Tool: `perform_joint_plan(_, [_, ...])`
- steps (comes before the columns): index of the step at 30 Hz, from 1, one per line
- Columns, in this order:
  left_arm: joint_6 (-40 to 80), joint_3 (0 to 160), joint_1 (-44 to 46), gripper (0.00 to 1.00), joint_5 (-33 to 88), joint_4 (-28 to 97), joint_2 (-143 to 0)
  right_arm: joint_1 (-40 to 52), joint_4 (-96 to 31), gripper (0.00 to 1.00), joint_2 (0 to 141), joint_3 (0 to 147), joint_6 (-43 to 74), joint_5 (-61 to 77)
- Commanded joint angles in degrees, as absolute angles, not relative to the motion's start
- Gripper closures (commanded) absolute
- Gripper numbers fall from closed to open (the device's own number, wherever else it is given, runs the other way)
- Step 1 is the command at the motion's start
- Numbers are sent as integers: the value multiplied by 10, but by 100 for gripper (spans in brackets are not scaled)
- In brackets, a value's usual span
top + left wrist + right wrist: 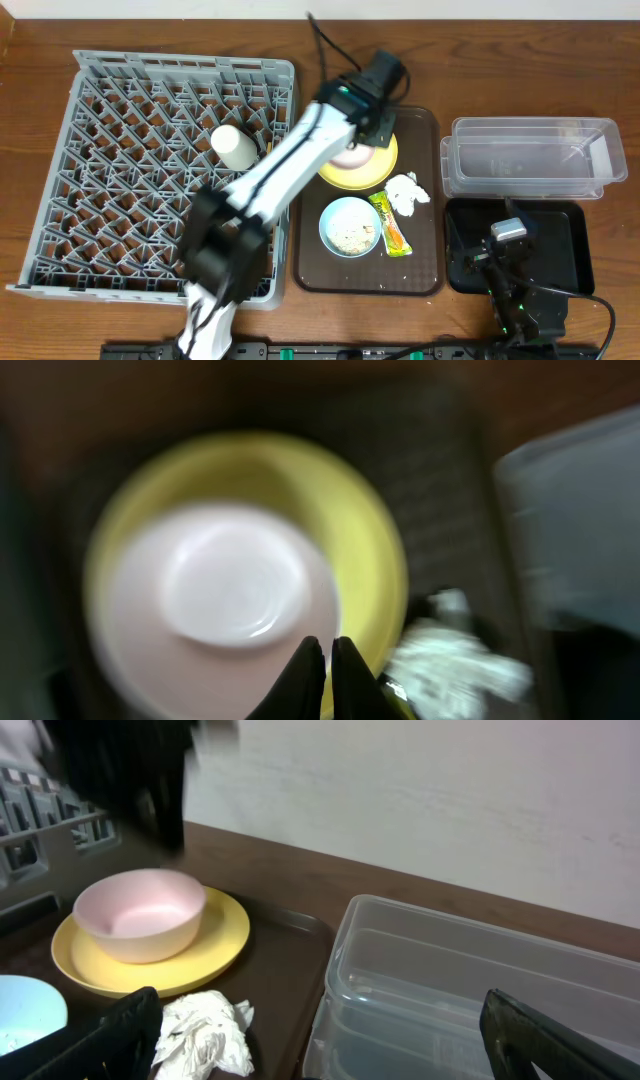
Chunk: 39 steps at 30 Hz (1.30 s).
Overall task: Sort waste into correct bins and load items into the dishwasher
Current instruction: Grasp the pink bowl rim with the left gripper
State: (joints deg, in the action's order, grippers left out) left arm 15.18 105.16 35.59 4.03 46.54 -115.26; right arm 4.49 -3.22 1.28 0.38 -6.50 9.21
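A pale pink bowl (349, 156) sits on the round yellow plate (378, 172) at the back of the brown serving tray. My left gripper (358, 132) hovers over them. In the blurred left wrist view its fingers (327, 652) are shut with nothing between them, above the bowl (215, 600) and plate (375, 530). The light blue bowl (350, 227) holds white crumbs. The green-and-yellow wrapper (391, 225) and the crumpled napkin (405, 192) lie beside it. The white cup (236, 146) lies in the grey dish rack (120, 170). My right gripper (505, 240) is open over the black tray (565, 250); its fingers (320, 1050) are spread wide.
The brown serving tray (422, 130) lies between the rack and the bins. The clear tub (530, 158) stands behind the black tray. In the right wrist view the tub (480, 990) is close ahead, with the napkin (205, 1035) to its left.
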Motion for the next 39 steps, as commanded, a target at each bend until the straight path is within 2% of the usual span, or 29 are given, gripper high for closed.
perform_joint_plan(1, [153,1069,326,92,55,476,-1061,45,-35,1,12,3,-67,93])
perform_joint_plan(4, [153,1069,283,92,136,479,-1022,46,-35,1,12,3,-67,93])
perform_joint_plan(11, [152,1067,149,92,429,512,-1024,46,-35,1,12,3,-67,93])
perform_joint_plan(14, [145,1062,116,83,493,572,-1039,45,-35,1,12,3,-67,93])
perform_joint_plan(15, [131,1057,110,73,499,590,-1043,45,-35,1,12,3,-67,93])
perform_joint_plan(17, [95,1046,107,33,500,616,-1049,45,-35,1,12,3,-67,93])
perform_joint_plan(19, [71,1033,109,9,500,632,-1054,45,-35,1,12,3,-67,93])
perform_joint_plan(23, [71,1005,126,8,499,634,-1059,45,-35,1,12,3,-67,93])
perform_joint_plan(26, [71,990,148,32,483,613,-1062,45,-35,1,12,3,-67,93])
perform_joint_plan(28, [71,983,168,42,455,594,-1064,45,-35,1,12,3,-67,93])
perform_joint_plan(31, [74,978,220,47,345,555,-1070,45,-35,1,12,3,-67,93])
perform_joint_plan(39, [77,978,370,47,20,439,-1111,45,-35,1,12,3,-67,93])
